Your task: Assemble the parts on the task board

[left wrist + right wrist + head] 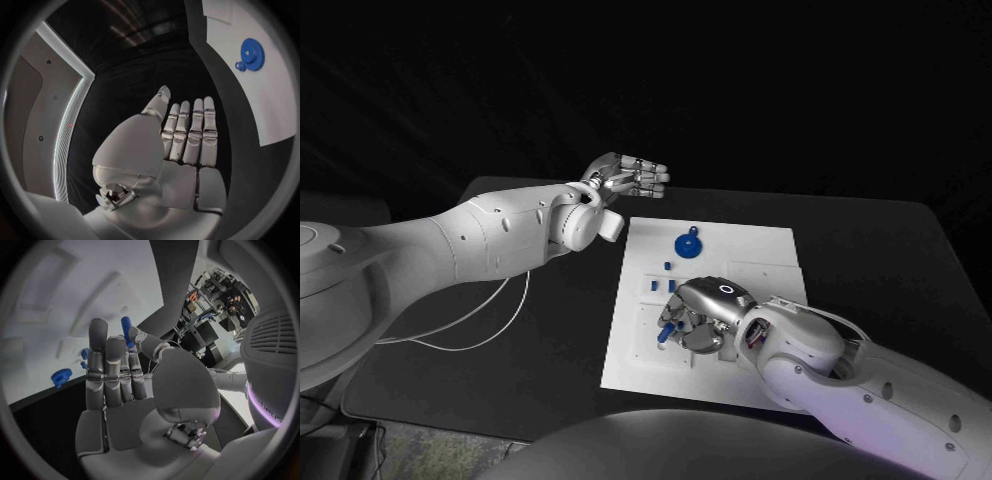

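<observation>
The white task board [759, 250] lies in the middle of the black table. A blue gear [689, 243] sits at its far end, also seen in the left wrist view [251, 49] and the right wrist view [60, 376]. Small blue parts [671, 285] stand in the board just beyond my right hand. My right hand [702, 318] hovers low over the board's near half and pinches a slim blue peg [127, 331] between thumb and a finger. My left hand [626, 178] is raised off the board's far left corner, fingers straight and together, holding nothing [187, 135].
A thin white cable [480, 330] loops on the table to the left of the board. The black table [877, 250] extends to the right of the board. The board's near right corner is covered by my right forearm [862, 385].
</observation>
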`<action>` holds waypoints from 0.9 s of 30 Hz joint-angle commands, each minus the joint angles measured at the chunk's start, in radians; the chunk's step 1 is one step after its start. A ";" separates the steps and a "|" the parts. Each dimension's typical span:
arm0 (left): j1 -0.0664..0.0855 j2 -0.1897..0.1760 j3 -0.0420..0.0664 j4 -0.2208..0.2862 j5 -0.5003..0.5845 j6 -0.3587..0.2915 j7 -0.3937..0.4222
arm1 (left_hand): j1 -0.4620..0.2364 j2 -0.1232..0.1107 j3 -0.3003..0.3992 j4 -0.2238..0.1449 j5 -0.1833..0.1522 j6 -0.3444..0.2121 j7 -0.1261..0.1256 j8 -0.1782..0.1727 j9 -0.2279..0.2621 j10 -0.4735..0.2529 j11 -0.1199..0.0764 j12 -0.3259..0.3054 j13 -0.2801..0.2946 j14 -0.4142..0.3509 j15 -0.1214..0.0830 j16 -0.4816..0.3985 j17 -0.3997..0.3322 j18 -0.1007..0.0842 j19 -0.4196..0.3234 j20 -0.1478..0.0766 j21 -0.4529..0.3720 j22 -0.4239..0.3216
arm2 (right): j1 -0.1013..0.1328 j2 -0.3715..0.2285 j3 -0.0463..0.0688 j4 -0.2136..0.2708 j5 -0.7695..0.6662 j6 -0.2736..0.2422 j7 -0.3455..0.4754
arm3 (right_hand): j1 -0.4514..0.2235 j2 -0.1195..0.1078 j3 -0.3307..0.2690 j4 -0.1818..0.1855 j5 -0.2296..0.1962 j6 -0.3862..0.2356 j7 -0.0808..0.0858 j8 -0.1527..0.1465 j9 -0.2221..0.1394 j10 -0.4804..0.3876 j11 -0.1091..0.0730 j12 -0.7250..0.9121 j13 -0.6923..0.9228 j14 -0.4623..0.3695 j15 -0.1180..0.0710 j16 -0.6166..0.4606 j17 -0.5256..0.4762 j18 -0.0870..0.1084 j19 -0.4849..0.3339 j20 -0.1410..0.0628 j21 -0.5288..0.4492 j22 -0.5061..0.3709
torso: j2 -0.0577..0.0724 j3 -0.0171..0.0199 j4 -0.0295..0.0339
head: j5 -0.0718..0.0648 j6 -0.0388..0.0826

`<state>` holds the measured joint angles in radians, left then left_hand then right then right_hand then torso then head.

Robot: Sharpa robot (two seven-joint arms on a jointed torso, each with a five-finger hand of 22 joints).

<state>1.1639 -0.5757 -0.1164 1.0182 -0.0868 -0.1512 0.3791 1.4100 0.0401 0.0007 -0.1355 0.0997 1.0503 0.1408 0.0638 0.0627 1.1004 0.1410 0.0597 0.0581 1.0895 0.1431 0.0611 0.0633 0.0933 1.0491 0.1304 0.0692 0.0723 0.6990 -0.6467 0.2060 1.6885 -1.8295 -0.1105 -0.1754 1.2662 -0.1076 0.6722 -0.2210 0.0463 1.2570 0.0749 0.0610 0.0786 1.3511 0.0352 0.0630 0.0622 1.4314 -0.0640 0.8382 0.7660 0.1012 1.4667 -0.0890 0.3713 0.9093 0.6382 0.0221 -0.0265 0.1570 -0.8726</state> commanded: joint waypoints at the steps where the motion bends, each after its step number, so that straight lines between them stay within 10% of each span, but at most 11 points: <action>1: 0.000 0.002 0.001 0.003 -0.002 0.017 0.007 | 0.002 0.011 -0.002 0.005 -0.004 -0.007 0.001 0.000 0.000 -0.007 -0.001 -0.001 0.000 -0.002 -0.001 -0.001 -0.001 0.005 0.006 0.002 0.002 -0.001 | -0.002 0.000 -0.002 -0.001 -0.022 0.018 0.018 | -0.003 0.011 0.001 -0.008 0.004 0.007 0.002 0.003 0.001 0.022 -0.017 0.005 0.003 -0.001 -0.005 -0.004 0.002 0.014 0.028 -0.005 -0.006 0.001 | 0.000 0.0010 0.0005 | 0.001 0.000; 27: 0.000 0.000 0.001 0.006 -0.002 0.017 0.006 | 0.002 0.011 -0.002 0.005 -0.004 -0.007 0.001 0.000 0.000 -0.007 -0.001 -0.001 0.000 -0.002 -0.001 -0.001 -0.001 0.005 0.006 0.002 0.002 -0.001 | -0.019 0.010 -0.009 -0.018 -0.119 0.033 -0.013 | -0.005 0.010 0.003 -0.016 0.003 0.010 0.001 0.003 0.002 0.025 -0.018 0.005 0.003 0.000 -0.005 -0.004 0.003 0.015 0.028 -0.005 -0.008 0.010 | -0.001 -0.0008 0.0009 | 0.004 0.000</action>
<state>1.1632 -0.5769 -0.1163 1.0215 -0.0868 -0.1484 0.3788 1.4100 0.0401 0.0007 -0.1355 0.0997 1.0503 0.1408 0.0639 0.0628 1.1004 0.1410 0.0597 0.0581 1.0895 0.1431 0.0611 0.0633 0.0931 1.0491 0.1304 0.0692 0.0723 0.6808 -0.6369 0.1968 1.6725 -1.9090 -0.1017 -0.1774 1.2618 -0.1031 0.6723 -0.2321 0.0425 1.2629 0.0768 0.0609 0.0795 1.3508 0.0347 0.0649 0.0672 1.4330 -0.0623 0.8382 0.7679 0.1015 1.4668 -0.0887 0.3670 0.9179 0.6378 0.0215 -0.0251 0.1596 -0.8726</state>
